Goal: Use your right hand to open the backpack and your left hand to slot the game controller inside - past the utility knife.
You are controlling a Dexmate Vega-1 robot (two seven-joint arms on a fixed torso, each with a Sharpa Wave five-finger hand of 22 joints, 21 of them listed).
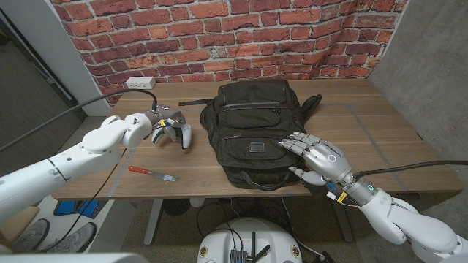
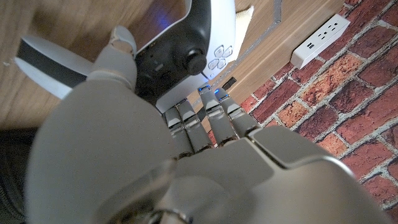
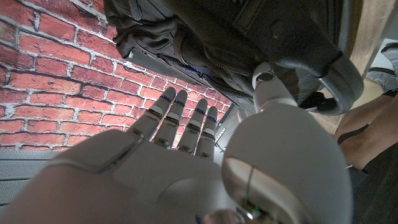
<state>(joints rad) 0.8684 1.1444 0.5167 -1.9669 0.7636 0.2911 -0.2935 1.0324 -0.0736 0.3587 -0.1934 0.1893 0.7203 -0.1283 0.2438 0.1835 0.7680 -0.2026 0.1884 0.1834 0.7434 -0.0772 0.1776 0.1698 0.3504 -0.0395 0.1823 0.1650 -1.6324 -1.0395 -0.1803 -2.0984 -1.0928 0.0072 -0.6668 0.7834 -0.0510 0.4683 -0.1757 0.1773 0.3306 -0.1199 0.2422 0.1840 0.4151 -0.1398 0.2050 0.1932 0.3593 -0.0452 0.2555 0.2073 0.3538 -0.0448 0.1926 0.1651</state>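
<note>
I'm looking down at the wooden table (image 1: pixel 380 131), and the black backpack (image 1: pixel 252 131) is lying flat in the middle of it, zipped up as far as I can tell. My right arm is coming in from the near right corner, and the right hand (image 1: pixel 316 155) is hanging over the backpack's near right side with its fingers (image 3: pixel 176 118) stretched out straight and slightly apart, holding nothing; I can't tell whether they're touching the fabric. My left arm is reaching across the left side of the table, and the left hand (image 1: pixel 162 129) is wrapping around the white game controller (image 1: pixel 180 135), just left of the backpack. In the left wrist view the thumb is sitting on the controller's dark middle. The utility knife (image 1: pixel 152 172) is lying near the front edge, well apart from both hands.
</note>
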